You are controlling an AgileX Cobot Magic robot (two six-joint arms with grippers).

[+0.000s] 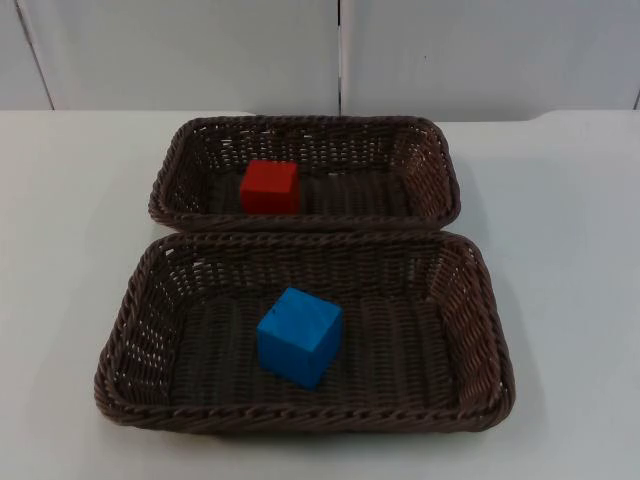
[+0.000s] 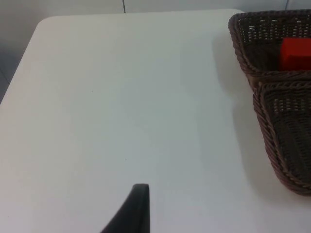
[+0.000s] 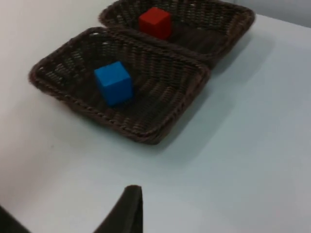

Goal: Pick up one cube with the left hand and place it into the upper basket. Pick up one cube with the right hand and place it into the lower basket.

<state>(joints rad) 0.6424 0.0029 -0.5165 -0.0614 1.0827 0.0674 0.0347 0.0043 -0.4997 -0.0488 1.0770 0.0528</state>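
You have little left to spoil here: judged from how things lie, both cubes are already placed, so the main risk is an arm sweeping back in and clipping a basket rim, which would shove both baskets, since they touch along their shared edge.

The lower basket (image 1: 130, 330), the larger in the top view, fills the lower half of the frame; it is dark brown wicker, rectangular, with sloping walls. The upper basket (image 1: 430, 165) sits just above it at upper centre, same weave.

The blue cube (image 1: 299, 336) rests on the lower basket's floor, slightly left of centre and turned at an angle. The red cube (image 1: 270, 186) sits left of centre in the upper basket.

The left gripper (image 2: 138, 204) hangs over bare table well to the side of the baskets; the right gripper (image 3: 130, 206) hangs over table, apart from the lower basket. The right claw is apart; whether the left claw is apart or together, I cannot tell.
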